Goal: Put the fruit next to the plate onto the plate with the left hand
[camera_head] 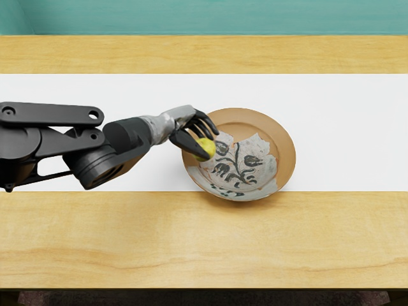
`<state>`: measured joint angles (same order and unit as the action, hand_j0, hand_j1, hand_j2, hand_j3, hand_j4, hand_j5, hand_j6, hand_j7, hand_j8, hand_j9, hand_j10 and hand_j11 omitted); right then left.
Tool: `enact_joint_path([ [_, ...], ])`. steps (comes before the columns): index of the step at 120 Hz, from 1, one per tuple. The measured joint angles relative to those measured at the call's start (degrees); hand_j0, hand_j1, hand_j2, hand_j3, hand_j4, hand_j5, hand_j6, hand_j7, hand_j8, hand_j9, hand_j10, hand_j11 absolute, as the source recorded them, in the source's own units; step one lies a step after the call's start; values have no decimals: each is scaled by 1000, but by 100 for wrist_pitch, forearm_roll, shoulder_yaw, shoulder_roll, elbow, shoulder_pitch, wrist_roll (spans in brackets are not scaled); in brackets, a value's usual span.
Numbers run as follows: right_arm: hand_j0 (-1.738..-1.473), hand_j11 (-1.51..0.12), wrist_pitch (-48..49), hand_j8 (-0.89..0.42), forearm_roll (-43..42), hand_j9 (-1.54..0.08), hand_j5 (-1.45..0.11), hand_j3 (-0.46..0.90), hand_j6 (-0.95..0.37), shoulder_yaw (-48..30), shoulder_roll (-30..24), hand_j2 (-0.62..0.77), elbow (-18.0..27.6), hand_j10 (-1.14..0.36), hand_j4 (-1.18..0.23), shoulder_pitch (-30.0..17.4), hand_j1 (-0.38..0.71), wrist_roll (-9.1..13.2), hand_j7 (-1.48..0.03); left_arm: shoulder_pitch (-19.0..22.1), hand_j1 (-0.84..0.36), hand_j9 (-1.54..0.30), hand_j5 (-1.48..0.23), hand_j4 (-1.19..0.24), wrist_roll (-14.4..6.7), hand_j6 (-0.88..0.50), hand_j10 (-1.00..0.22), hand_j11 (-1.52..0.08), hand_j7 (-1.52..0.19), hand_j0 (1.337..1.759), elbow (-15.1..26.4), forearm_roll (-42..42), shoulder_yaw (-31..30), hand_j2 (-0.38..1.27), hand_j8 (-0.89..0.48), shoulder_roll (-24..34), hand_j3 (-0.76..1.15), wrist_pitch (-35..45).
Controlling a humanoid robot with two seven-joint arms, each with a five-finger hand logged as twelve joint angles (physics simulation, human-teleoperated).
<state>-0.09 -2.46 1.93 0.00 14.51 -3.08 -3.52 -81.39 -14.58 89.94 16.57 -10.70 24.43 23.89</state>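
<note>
Plainly, fruit (pixel 206 148) inside curled left fingers (pixel 205 122), at plate (pixel 285 143) edge

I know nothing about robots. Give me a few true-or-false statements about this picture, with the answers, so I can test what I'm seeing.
1. The left hand has its fingers curled around a yellow fruit. True.
2. That fruit is red. False: it is yellow.
3. The plate lies on a white strip that runs across the wooden table. True.
4. Two robot arms show. False: only one shows, coming in from the left.
5. The fruit sits on bare wood, far from the plate. False: it is over the plate's left edge.
</note>
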Motion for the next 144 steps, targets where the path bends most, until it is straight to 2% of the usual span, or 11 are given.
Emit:
enact_joint_path([
  [17, -1658, -24, 0, -19, 0, -24, -24, 0, -19, 0, 0, -4, 0, -19, -19, 0, -326, 0, -24, 0, -264, -739, -747, -560, 0, -539, -537, -740, -745, 1657, -8, 2, -8, 142, -438, 0, 0, 2],
  [41, -1658, -25, 0, -19, 0, -25, -25, 0, -19, 0, 0, -4, 0, -19, -19, 0, -326, 0, -25, 0, -19, -427, -430, -325, 7, -317, -317, -427, -429, 1658, -11, 9, -8, 77, -279, 9, 0, 2],
  [63, -1658, -24, 0, -19, 0, -24, -24, 0, -19, 0, 0, -4, 1, -19, -19, 0, -326, 0, -24, -61, 162, -214, -216, -164, 9, -161, -160, -214, -215, 1658, -11, 8, 17, 38, -145, 37, 0, -8],
  [78, -1658, -25, 0, -19, 0, -25, -25, 0, -19, 0, 0, -4, 0, -19, -19, 0, -326, 0, -25, -79, 243, -122, -122, -93, 10, -92, -91, -122, -122, 1658, -10, -19, 216, 22, -83, 416, 0, -170],
  [84, -1658, -25, 0, -19, 0, -25, -25, 0, -19, 0, 0, -4, 0, -19, -19, 0, -326, 0, -25, -11, 264, -97, -98, -75, 6, -74, -73, -97, -98, 1658, -8, -23, 434, 17, -67, 914, 0, -562],
  [97, -1658, -25, 0, -19, 0, -25, -25, 0, -19, 0, 0, -4, 0, -19, -19, 0, -326, 0, -25, 34, 298, -58, -58, -45, -15, -44, -44, -58, -58, 1658, -10, -64, 958, 11, -40, 1895, 0, -2341],
  [103, -1658, -25, 0, -19, 0, -25, -25, 0, -19, 0, 0, -4, -1, -19, -19, 0, -326, 0, -25, 278, 310, -45, -46, -35, -14, -34, -34, -45, -46, 1658, -14, -101, 1192, 8, -31, 2140, 0, -3143],
  [109, -1658, -25, 0, -19, 0, -25, -25, 0, -19, 0, 0, -4, 1, -19, -19, 0, -326, 0, -25, 727, 318, -36, -36, -27, -21, -27, -27, -36, -36, 1658, -44, -138, 1521, 7, -25, 2153, 0, -3758],
  [116, -1658, -24, 0, -19, 0, -24, -24, 0, -19, 0, 0, -4, 1, -19, -19, 0, -326, 0, -24, 1042, 326, -27, -27, -21, -28, -21, -21, -27, -27, 1658, -75, -163, 1955, 5, -19, 2183, 0, -4258],
  [129, -1658, -24, 0, -19, 0, -24, -24, 0, -19, 0, 0, -4, 0, -19, -19, 0, -326, 0, -24, 1064, 336, -16, -16, -13, -41, -13, -13, -16, -16, 1658, -105, -301, 2527, 3, -12, 2833, 0, -5161],
  [144, -1658, -24, 0, -19, 0, -24, -24, 0, -19, 0, 0, -4, 0, -19, -19, 0, -326, 0, -24, 1073, 342, -9, -9, -8, -48, -8, -7, -9, -9, 1658, -119, -484, 2772, 2, -7, 3247, 0, -5602],
])
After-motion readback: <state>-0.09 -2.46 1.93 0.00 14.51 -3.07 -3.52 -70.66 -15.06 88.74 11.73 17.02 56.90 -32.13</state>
